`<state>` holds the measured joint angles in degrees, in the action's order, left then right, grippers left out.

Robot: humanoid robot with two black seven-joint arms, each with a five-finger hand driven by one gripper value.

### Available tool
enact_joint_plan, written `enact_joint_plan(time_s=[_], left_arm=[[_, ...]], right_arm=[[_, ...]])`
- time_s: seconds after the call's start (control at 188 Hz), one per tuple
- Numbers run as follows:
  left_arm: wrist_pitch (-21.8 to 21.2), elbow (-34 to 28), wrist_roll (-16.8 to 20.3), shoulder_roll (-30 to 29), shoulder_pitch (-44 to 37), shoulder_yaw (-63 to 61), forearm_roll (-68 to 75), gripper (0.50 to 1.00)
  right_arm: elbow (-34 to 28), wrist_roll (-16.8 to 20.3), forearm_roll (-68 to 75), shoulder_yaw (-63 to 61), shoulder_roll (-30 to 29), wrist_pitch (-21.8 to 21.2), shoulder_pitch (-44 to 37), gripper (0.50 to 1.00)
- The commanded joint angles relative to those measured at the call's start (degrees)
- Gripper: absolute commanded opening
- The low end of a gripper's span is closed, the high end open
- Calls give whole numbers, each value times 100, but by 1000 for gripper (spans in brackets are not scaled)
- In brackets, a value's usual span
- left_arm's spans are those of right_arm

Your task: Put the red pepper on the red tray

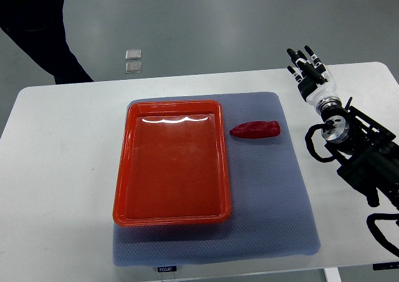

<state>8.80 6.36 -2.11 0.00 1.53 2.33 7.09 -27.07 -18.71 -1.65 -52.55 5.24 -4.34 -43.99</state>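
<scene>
Red pepper (255, 130) lies on its side on the blue-grey mat (274, 219), just off the red tray (171, 219) at the tray's 2 o'clock, close to its right rim but not touching; tapered tip points toward 9 o'clock, i.e. at the tray. Tray sits lengthwise on the mat's left half, inside bare, glare along its far edge. Mat covers the mid part of the white table (56, 188). Right hand (310, 70) is at approx 1 o'clock from the pepper, well apart from it, over the table near the far edge, past the mat's corner; fingers extended and a bit spread, pointing to 11 o'clock, holding nothing. Its black forearm w/ cables runs down to the frame's right edge at 4 o'clock. Beyond the table at 11 o'clock: a person (43, 32) in dark clothes, and two small clear packets (134, 60) on the grey floor.
</scene>
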Motion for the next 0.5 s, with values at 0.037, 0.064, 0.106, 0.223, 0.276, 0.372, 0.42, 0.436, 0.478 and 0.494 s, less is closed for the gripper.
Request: enact_joint_plan(time_s=[0.037, 0.064, 0.106, 0.223, 0.276, 0.372, 0.42, 0.436, 0.478, 0.494], left_arm=[[-1, 5, 0, 0, 5, -4, 3, 1000], [-1, 5, 0, 0, 5, -13, 3, 1000], [8, 5, 0, 0, 5, -13, 3, 1000], [-1, 5, 0, 0, 5, -13, 3, 1000], [-1, -4, 0, 0, 5, -4, 3, 1000], [-1, -4, 0, 0, 5, -4, 3, 1000], [8, -4, 0, 0, 5, -4, 3, 1000], [-1, -4, 0, 0, 5, -4, 3, 1000], [-1, -4, 0, 0, 5, -4, 3, 1000], [-1, -4, 0, 0, 5, -4, 3, 1000]], right_arm=[[-8, -1, -10, 25, 47, 12, -31, 921], [-43, -1, -10, 43, 65, 12, -31, 921], [-79, 8, -19, 43, 83, -5, -31, 921], [-114, 8, -142, 157, 126, -67, -84, 921], [-149, 8, -274, 245, 249, -67, -189, 921], [-202, -1, -590, 456, 320, -58, -304, 921], [-246, -1, -836, 614, 329, -49, -391, 921], [-272, -1, -898, 649, 329, -49, -409, 921], [-342, -1, -1153, 842, 337, -49, -462, 921], [-386, -10, -1284, 939, 346, -40, -479, 921]])
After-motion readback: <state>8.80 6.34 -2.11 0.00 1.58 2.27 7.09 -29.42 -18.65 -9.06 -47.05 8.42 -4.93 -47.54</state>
